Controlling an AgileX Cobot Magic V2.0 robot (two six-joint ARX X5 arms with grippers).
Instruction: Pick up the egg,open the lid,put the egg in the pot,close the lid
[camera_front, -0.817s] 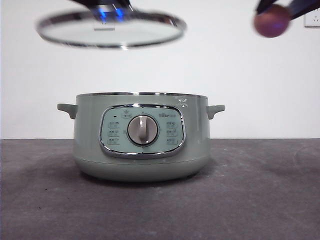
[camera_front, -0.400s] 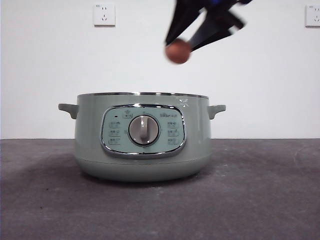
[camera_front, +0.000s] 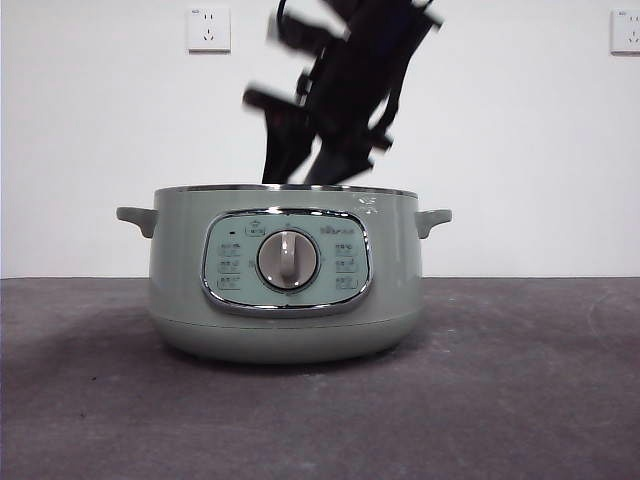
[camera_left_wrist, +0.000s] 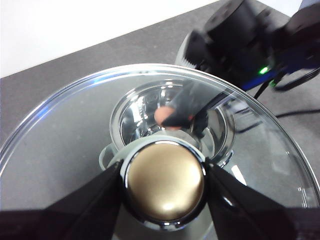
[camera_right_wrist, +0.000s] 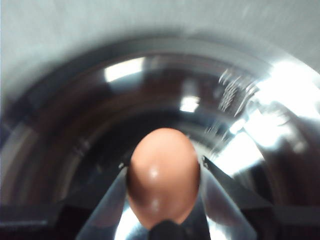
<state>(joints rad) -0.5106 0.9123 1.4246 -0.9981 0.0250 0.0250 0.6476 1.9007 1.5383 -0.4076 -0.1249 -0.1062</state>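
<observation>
Reaching down from above in the front view, my right tool (camera_front: 300, 178) had dropped its tips behind the rim of the pot (camera_front: 285, 275), where half a second before it hung clear above with the egg in plain sight. The egg itself was hidden there by the pot's wall, and the lid was out of that picture, though a second earlier it had been high at one side. The pot sat unmoved on the tabletop (camera_front: 520, 400).

From my left wrist, my left tool (camera_left_wrist: 165, 182) was clamped on the lid's knob (camera_left_wrist: 165, 184), holding the lid (camera_left_wrist: 75, 135) above the open pot. Through the glass below my tool I could see the shiny bowl, the other arm reaching in, and the egg (camera_left_wrist: 162, 115) at its tip.

From my right wrist, the egg (camera_right_wrist: 163, 175) sat pinched between my jaws, with the steel inner wall (camera_right_wrist: 90, 125) curving all round it and beyond.

I judged the egg nearly delivered: what was left was letting go low, withdrawing, then bringing the lid back down.
</observation>
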